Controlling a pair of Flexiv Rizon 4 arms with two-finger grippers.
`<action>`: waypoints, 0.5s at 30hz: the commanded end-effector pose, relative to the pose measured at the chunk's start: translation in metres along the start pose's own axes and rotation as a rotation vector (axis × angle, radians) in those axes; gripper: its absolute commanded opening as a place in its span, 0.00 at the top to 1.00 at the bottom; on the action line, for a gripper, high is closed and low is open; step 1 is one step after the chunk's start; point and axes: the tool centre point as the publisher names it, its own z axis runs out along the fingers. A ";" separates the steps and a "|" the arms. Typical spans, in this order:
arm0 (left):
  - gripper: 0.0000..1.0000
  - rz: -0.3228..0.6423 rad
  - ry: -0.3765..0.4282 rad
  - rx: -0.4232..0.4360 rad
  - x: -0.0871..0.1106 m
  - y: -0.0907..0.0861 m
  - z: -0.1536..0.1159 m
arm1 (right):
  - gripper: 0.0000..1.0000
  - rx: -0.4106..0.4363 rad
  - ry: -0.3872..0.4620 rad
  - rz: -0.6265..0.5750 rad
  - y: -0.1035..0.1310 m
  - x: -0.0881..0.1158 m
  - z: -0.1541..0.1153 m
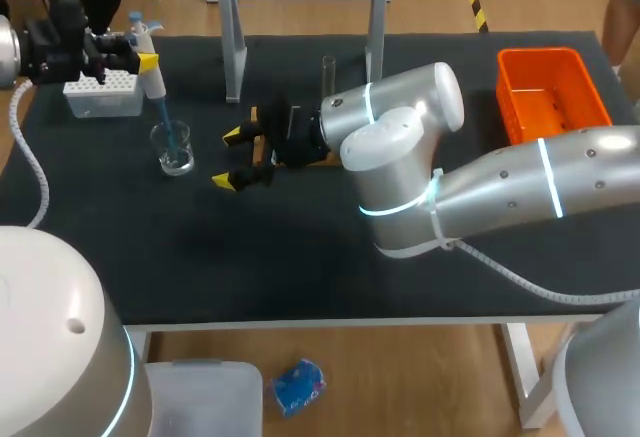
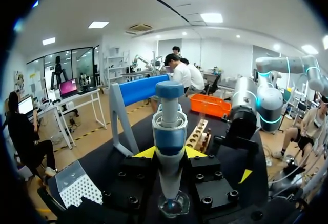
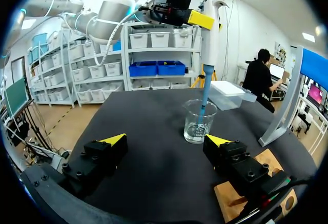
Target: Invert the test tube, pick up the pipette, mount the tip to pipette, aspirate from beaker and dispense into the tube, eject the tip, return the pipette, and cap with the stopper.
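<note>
White-and-blue plastic pipette (image 1: 153, 79) is standing upright, clamped in the left gripper (image 2: 170, 153), its blue tip dipping into the clear glass beaker (image 1: 175, 149): aspirating, I judge. Next it is needing a straight lift over the rim, then carrying toward the upright glass test tube (image 1: 328, 75). The right gripper (image 1: 227, 159), fingers spread and empty, is crowding that path.
</note>
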 end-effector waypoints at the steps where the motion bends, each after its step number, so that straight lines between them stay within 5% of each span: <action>1: 1.00 0.003 -0.002 0.003 0.000 0.000 0.000 | 0.00 -0.002 -0.001 0.000 -0.001 0.000 0.000; 11: 1.00 0.003 -0.002 0.003 0.000 0.000 0.000 | 0.00 -0.002 -0.001 0.000 -0.001 0.000 0.000; 15: 1.00 0.003 -0.002 0.003 0.000 0.000 0.000 | 0.00 0.019 -0.018 -0.013 0.016 0.003 -0.014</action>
